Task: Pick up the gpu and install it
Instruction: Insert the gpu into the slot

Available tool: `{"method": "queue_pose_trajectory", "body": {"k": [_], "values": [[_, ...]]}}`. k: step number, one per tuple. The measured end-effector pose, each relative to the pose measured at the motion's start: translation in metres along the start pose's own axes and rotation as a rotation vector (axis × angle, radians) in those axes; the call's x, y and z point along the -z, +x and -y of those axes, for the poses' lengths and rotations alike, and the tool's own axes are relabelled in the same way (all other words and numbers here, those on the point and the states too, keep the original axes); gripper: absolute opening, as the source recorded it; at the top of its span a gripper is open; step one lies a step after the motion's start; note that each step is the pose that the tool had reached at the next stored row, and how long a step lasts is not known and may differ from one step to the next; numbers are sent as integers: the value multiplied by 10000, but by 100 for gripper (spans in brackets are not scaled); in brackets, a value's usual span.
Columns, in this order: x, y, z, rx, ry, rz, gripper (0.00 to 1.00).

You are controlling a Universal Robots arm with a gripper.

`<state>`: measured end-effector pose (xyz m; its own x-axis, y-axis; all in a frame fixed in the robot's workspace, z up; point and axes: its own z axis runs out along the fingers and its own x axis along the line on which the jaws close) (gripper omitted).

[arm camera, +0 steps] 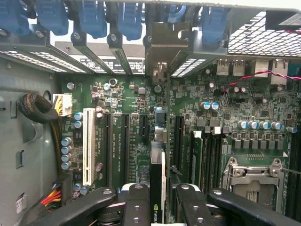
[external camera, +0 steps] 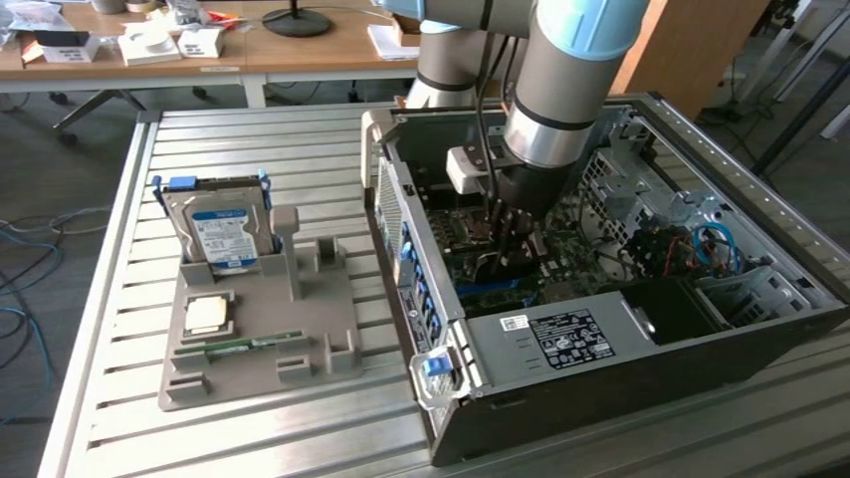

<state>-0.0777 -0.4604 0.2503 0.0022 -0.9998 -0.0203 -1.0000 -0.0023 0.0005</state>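
1. One thin, flat, dark circuit card, the gpu (arm camera: 160, 160), stands on edge inside the open black-and-silver computer case (external camera: 598, 408), over the green motherboard (arm camera: 122, 94). Its silvery metal bracket (arm camera: 162, 52) sits at the case's rear wall, among blue plastic latches (arm camera: 91, 19).
2. The gripper (arm camera: 161, 193) has its two black, bolted fingers (arm camera: 137, 207) drawn narrow onto the card, one on each face, at the end away from the bracket. It is holding the gpu.
3. Whether the card's contact edge is down in a slot cannot be told, because the card hides the line it stands over.
4. By my judgement the gpu is light and stiff but thin and fragile, with small parts on both faces. A pinch across the flat faces is the sound hold, leaving the bracket and contact edge free. Any tilt would lever the card against the slot.
5. The motherboard is matt green and studded with shiny cylindrical capacitors. A long white slot (arm camera: 86, 146) lies beside several black ones, and there is a square metal processor socket (arm camera: 254, 176).
6. The case lies on its side on the ribbed metal worktop (external camera: 266, 443), toward the edge on the exterior view's right.
7. A grey moulded tray (external camera: 332, 358) sits toward the opposite edge. It holds a blue-labelled silver hard drive (external camera: 219, 229) upright and a narrow green memory stick (external camera: 239, 346) on its long edge.
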Motion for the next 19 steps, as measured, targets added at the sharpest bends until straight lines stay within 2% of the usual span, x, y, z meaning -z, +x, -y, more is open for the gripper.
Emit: {"method": "queue_pose_trajectory", "body": {"k": [19], "values": [[30, -3, -1, -16, 2, 3, 26]]}}
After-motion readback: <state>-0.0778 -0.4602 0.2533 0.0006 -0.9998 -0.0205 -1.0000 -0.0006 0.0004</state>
